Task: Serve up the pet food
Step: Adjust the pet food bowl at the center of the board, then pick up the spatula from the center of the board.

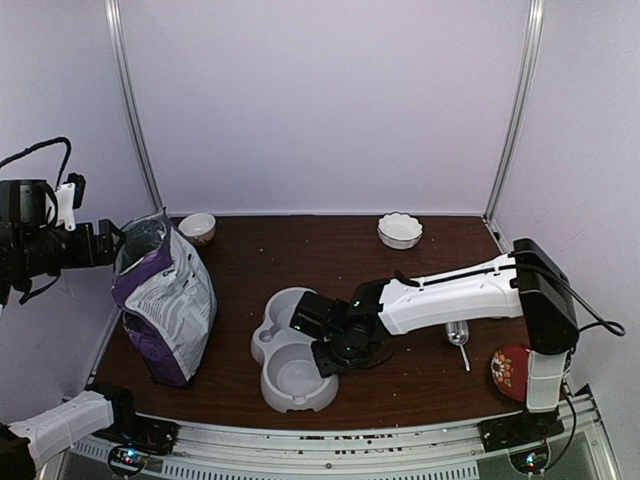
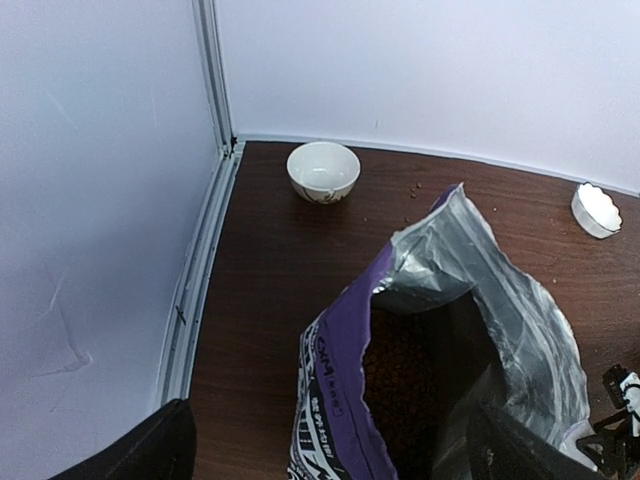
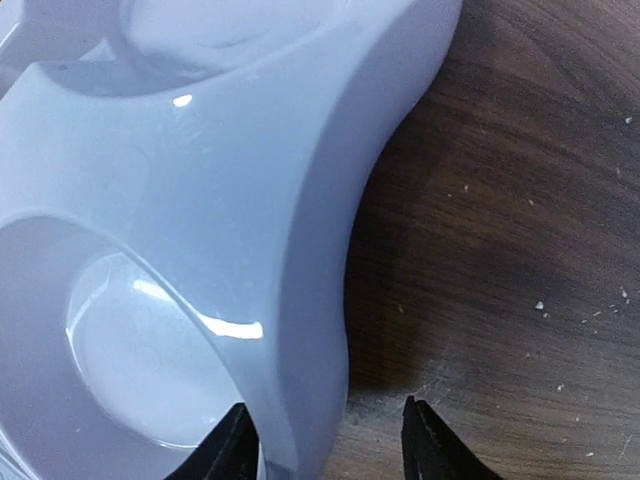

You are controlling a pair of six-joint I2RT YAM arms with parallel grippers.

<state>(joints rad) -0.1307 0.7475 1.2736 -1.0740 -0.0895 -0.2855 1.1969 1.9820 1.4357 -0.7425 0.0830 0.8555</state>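
A: Right end effector (image 3: 330,440)?
B: Fingers (image 3: 232,450) apart astride the bowl (image 3: 200,200) rim, seemingly loose. Lift straight; don't drag it.
A: Left end effector (image 2: 335,455)?
B: Wide apart above the bag (image 2: 335,390); kibble (image 2: 400,390) inside, counter's (image 2: 280,260) left edge.

Pet food (image 2: 398,392) half-hidden inside bag (image 2: 343,345)

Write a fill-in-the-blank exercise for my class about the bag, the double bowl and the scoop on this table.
The top of the purple bag is ___. Both hollows of the grey double bowl are ___. In the top view the metal scoop lies to the ___ of that bowl. The right gripper has one finger inside that bowl and one ___ it.
Missing words: open; empty; right; outside.
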